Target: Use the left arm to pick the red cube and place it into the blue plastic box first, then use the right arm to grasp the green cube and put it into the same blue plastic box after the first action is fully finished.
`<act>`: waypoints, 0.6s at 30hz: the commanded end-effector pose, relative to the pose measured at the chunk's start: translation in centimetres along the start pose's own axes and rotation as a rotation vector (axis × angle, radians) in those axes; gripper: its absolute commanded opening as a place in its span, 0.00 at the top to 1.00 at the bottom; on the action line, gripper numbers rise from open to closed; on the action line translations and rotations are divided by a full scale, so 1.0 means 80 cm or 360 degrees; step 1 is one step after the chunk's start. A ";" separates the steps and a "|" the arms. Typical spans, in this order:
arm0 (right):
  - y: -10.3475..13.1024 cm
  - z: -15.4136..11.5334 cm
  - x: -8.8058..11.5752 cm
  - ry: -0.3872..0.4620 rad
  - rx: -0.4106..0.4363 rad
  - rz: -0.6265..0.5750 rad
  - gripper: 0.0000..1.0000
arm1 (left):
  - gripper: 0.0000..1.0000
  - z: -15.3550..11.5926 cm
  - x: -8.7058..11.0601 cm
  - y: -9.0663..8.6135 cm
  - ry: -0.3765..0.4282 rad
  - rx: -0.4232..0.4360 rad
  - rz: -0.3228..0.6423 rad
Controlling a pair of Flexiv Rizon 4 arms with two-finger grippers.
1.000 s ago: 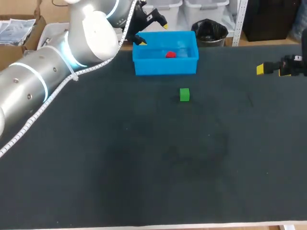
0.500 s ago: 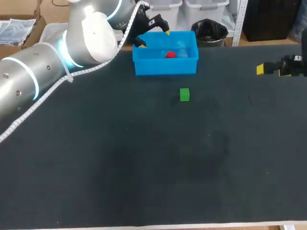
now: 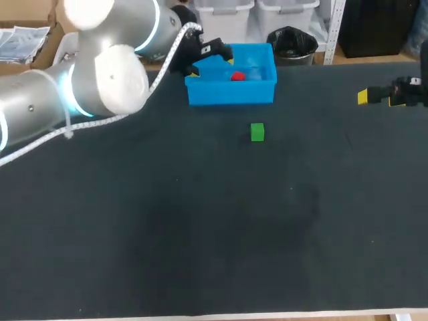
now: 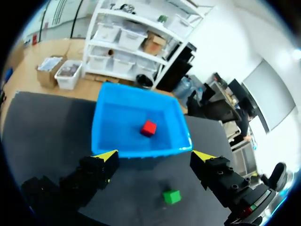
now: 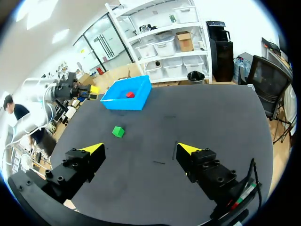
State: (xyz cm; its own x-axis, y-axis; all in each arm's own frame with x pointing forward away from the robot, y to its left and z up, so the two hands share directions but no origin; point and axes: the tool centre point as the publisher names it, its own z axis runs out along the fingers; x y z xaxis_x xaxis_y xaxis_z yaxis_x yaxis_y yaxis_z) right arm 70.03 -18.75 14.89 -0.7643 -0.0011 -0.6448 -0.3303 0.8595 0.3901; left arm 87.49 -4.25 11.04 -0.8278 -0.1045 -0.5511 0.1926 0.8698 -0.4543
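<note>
Resting inside blue plastic box (image 3: 231, 93), red cube (image 3: 237, 76) — first step looks done; left tool (image 4: 155, 155) spread, empty. Green cube (image 3: 257, 132) untouched on desk (image 3: 200, 234) — right tool (image 5: 140, 149) spread, empty.

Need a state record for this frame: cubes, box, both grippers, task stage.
red cube: inside the blue box, on its floor
blue box: upright at the table's far side
green cube: on the table in front of the box, apart from it
left gripper: open, empty, at the box's left end
right gripper: open, empty, over the table's right side, far from the green cube
stage: red cube placed; green cube not yet grasped
</note>
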 end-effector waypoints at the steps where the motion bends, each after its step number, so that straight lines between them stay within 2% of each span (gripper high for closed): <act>1: 0.001 0.000 0.000 0.0001 0.0003 0.0001 0.00 | 0.00 -0.063 0.034 0.000 -0.0096 0.0012 0.0051; 10: 0.001 0.000 0.000 0.0001 0.0003 0.0001 0.00 | 0.00 -0.097 0.046 -0.003 -0.0097 0.0040 0.0250; 15: 0.001 0.000 0.000 0.0001 0.0003 0.0001 0.00 | 0.00 -0.107 0.059 0.002 -0.0025 0.0073 0.0362; 18: 0.001 0.000 0.000 0.0001 0.0003 0.0001 0.00 | 0.00 -0.110 0.072 0.006 0.0066 0.0096 0.0511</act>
State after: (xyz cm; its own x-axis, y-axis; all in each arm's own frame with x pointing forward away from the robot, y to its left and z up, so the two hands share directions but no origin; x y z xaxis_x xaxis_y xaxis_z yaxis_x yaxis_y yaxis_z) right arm 70.03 -18.75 14.89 -0.7643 -0.0011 -0.6448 -0.3303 0.8595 0.3901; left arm 78.83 -1.45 12.98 -0.7419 0.1420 -0.6553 0.4234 0.8571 -0.2936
